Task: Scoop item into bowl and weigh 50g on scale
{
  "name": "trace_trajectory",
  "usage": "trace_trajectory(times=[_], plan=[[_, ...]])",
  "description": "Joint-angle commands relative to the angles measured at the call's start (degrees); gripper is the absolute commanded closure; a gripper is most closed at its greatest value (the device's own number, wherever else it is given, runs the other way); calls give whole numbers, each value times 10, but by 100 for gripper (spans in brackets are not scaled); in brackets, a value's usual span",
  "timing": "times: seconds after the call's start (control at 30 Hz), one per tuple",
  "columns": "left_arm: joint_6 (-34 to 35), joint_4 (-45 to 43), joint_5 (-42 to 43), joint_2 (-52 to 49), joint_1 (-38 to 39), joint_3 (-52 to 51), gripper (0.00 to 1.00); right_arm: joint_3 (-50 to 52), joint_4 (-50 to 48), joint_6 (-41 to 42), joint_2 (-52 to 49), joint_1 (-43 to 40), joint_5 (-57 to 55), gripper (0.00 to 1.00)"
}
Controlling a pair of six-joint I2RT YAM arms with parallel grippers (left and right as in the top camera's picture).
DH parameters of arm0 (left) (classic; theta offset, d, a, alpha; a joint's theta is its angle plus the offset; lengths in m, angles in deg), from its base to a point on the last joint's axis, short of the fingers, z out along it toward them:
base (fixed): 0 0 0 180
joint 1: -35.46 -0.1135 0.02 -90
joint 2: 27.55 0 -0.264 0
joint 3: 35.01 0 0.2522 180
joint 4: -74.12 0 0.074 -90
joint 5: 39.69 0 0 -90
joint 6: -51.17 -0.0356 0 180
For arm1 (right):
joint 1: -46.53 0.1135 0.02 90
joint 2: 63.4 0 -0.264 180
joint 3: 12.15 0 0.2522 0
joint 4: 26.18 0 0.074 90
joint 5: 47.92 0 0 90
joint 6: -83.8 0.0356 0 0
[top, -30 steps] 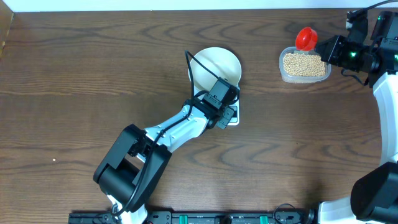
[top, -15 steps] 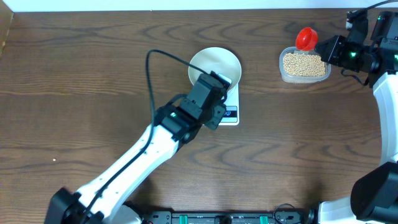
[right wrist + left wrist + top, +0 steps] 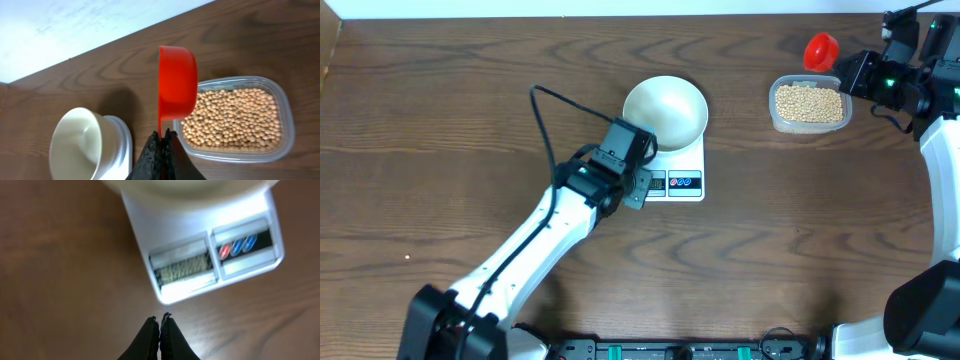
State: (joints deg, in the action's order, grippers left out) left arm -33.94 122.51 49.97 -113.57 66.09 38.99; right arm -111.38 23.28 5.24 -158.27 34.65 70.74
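Note:
The white bowl (image 3: 665, 110) stands empty on the white scale (image 3: 682, 182); the scale's display and buttons show in the left wrist view (image 3: 210, 260). My left gripper (image 3: 636, 190) is shut and empty, just left of the scale's front end, its tips (image 3: 161, 321) near the display. The tan beans (image 3: 808, 102) fill a clear tub (image 3: 235, 120). My right gripper (image 3: 162, 134) is shut on the handle of a red scoop (image 3: 177, 80), held empty above the tub's far edge; the scoop also shows from overhead (image 3: 820, 50).
The dark wooden table (image 3: 470, 120) runs to a white wall at the back. The right arm (image 3: 905, 85) stands at the far right edge. A black cable (image 3: 545, 115) loops up from the left arm.
My left arm has pulled back to the left off the scale, uncovering its display and buttons. My right gripper has shifted the red scoop slightly up and right.

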Motion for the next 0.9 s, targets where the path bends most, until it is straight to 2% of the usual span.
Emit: trace_trajectory(times=[0.0,0.17,0.33,0.53,0.87], plan=[[-16,23,-3,-17,3,-9,94,-10,1,-8,0,-3,-29,99],[-18,56,-3,-17,3,-9,93,-10,1,-9,0,-3,-46,99],[-23,50,22,-17,3,-9,93,-10,0,-8,0,-2,-45,99],[-68,54,38,-17,3,-9,93,-10,-2,-4,0,11,-41,99],[-68,54,38,-17,3,-9,92,-10,-3,-5,0,15,-44,99]])
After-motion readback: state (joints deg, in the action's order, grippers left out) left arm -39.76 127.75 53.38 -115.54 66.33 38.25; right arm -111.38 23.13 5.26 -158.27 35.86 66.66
